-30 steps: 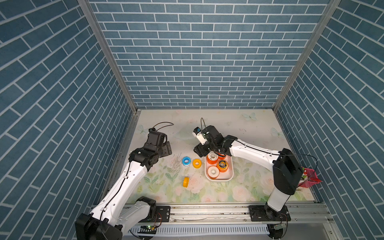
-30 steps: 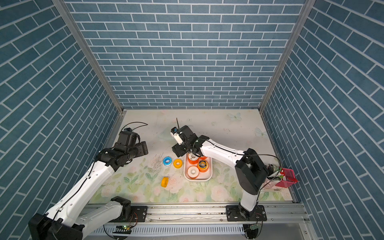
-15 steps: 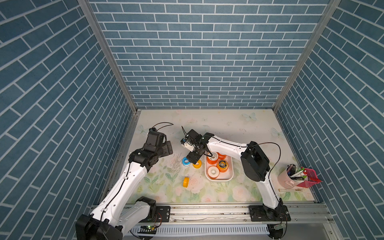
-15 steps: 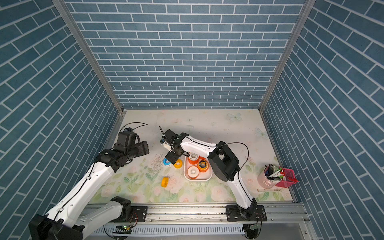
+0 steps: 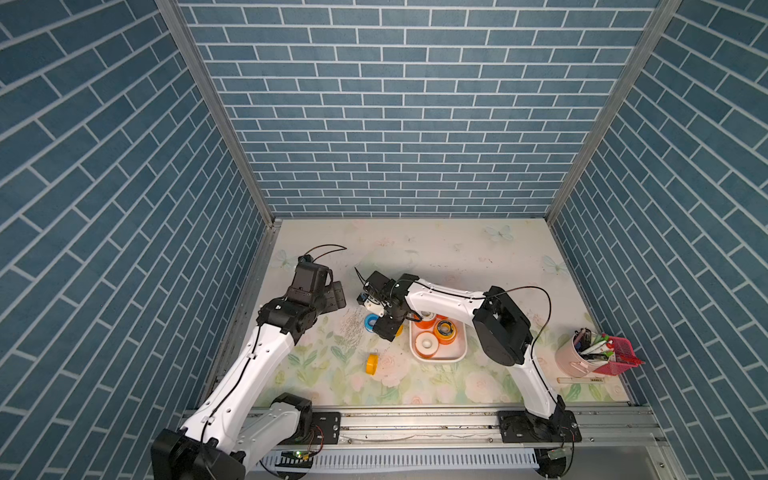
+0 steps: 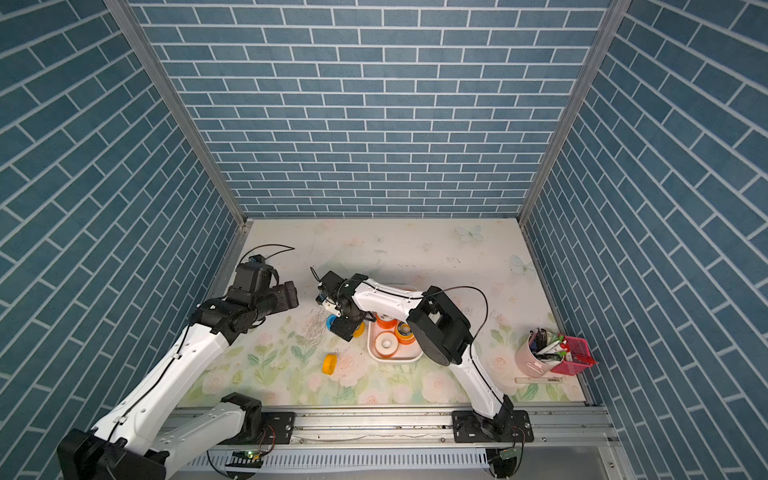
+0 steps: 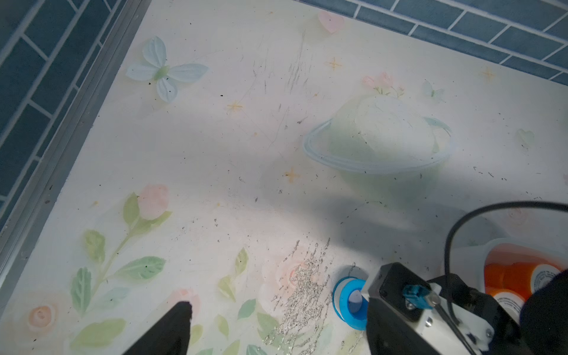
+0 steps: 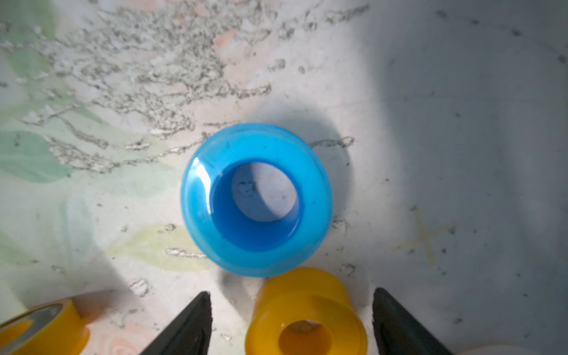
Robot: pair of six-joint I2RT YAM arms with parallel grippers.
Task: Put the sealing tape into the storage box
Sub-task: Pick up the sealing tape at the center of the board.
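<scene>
Blue brick walls [image 5: 395, 104] on three sides of a floral desk [image 5: 415, 257]. Storage box [image 5: 438, 358] right of centre, already holding several spools of sealing tape [image 5: 427, 344], orange-rimmed with white or black faces. Three spools left out on the desk: blue spool [image 5: 371, 321]; yellow spool [image 6: 360, 330] touching or just beside it, impossible to tell which; tipped spool [image 5: 372, 363] on edge, apart from both.

Step in hand, at a guess: pick-up of the yellow spool. Right arm [image 5: 440, 297] bent low over it, jaws apart, one on either side, no contact visible. Next move likely: lower a little, close on the rim without nudging the blue spool, lift, carry over the box wall to a free spot.

Left arm [image 5: 266, 353] off to the side, jaws apart and empty.

Mostly hidden from both top views by the wrist: the yellow spool. Shown only by the right wrist view: yellow spool [image 8: 307, 316] centred between the fingertips [image 8: 201, 310], blue spool [image 8: 256, 199] just beyond. From the left wrist view: both left fingertips [image 7: 176, 319], the blue spool [image 7: 350, 302], a corner of the box [image 7: 468, 261].
</scene>
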